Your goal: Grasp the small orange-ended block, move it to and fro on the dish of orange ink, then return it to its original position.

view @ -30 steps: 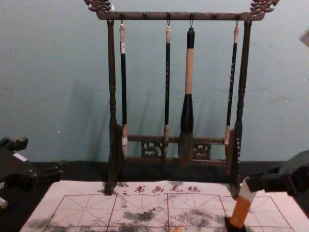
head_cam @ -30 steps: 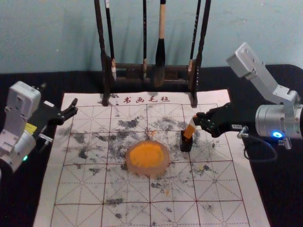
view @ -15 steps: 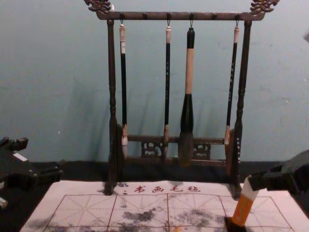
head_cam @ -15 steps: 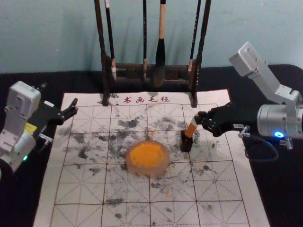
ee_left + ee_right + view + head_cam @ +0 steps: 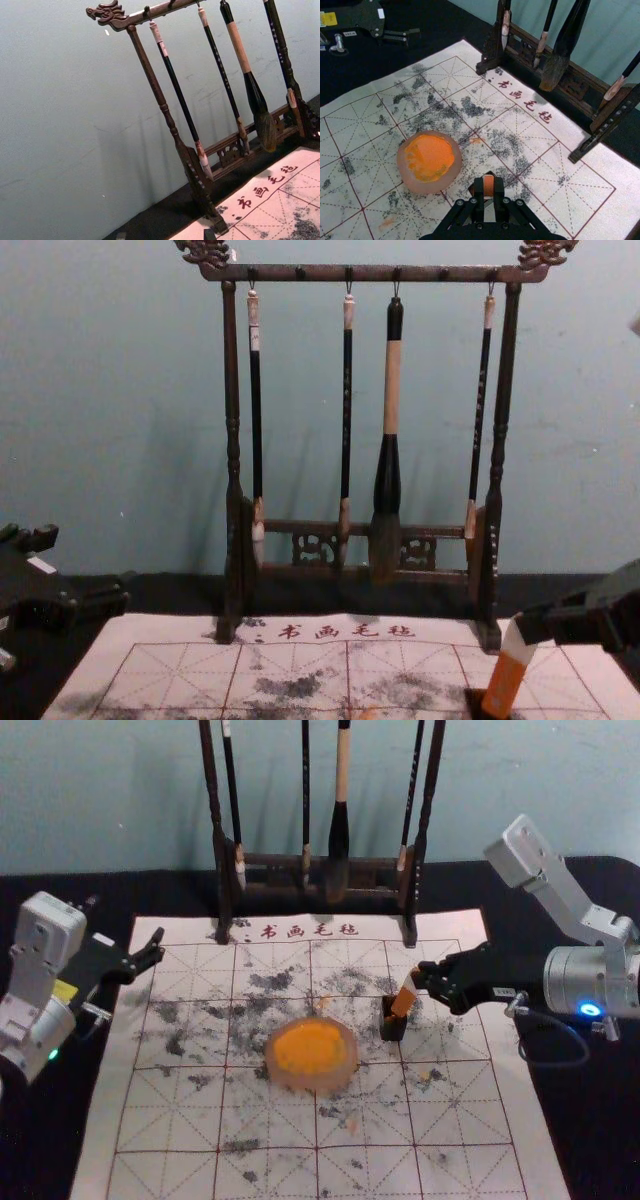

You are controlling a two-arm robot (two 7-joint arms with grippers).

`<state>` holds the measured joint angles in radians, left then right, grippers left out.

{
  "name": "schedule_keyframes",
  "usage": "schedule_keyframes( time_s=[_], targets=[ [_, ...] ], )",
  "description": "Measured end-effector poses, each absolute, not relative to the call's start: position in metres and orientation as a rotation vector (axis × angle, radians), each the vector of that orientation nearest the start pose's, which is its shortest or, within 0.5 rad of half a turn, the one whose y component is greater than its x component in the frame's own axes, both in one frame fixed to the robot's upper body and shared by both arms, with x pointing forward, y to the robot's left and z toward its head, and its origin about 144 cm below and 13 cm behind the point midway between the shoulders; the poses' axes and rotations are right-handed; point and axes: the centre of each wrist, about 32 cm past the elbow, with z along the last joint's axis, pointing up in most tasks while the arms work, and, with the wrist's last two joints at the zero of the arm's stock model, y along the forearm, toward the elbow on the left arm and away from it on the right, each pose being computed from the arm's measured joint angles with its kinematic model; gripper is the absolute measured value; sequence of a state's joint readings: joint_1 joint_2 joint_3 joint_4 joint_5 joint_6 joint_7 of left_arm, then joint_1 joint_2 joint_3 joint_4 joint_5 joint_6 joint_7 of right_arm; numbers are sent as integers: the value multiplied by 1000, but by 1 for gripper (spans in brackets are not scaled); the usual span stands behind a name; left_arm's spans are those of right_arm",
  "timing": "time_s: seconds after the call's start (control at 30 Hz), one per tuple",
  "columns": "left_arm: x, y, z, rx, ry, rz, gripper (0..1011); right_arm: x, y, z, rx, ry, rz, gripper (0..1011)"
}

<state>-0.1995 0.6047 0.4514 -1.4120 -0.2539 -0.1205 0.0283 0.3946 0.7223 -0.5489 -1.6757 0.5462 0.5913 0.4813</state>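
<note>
My right gripper (image 5: 428,977) is shut on the pale upper end of the small orange-ended block (image 5: 404,999), which leans with its lower end at the small black holder (image 5: 393,1025). How deep it sits there I cannot tell. In the right wrist view the gripper (image 5: 488,192) covers much of the block (image 5: 488,184). To the holder's left lies the round dish of orange ink (image 5: 311,1052). My left gripper (image 5: 153,955) idles open over the mat's left edge. The chest view has the block (image 5: 507,680) tilted, its top toward the right gripper (image 5: 530,624).
A dark wooden rack (image 5: 275,863) with hanging brushes stands behind the ink-stained white mat (image 5: 270,1175). Its right foot (image 5: 410,932) rises behind the holder, not far from my right gripper. Black cloth (image 5: 60,1140) surrounds the mat.
My right gripper and the block's top have shifted slightly to the right, with the block still held. The left arm, dish and holder have stayed put.
</note>
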Motion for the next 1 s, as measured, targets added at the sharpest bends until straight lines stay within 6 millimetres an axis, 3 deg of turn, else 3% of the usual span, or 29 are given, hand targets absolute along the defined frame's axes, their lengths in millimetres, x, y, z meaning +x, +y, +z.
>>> schedule_keyframes(
  time_s=[1.0],
  targets=[
    [489,310,1140,304,-285,1248,1001,511,-266,1241,-566,191,-695,109]
  ],
)
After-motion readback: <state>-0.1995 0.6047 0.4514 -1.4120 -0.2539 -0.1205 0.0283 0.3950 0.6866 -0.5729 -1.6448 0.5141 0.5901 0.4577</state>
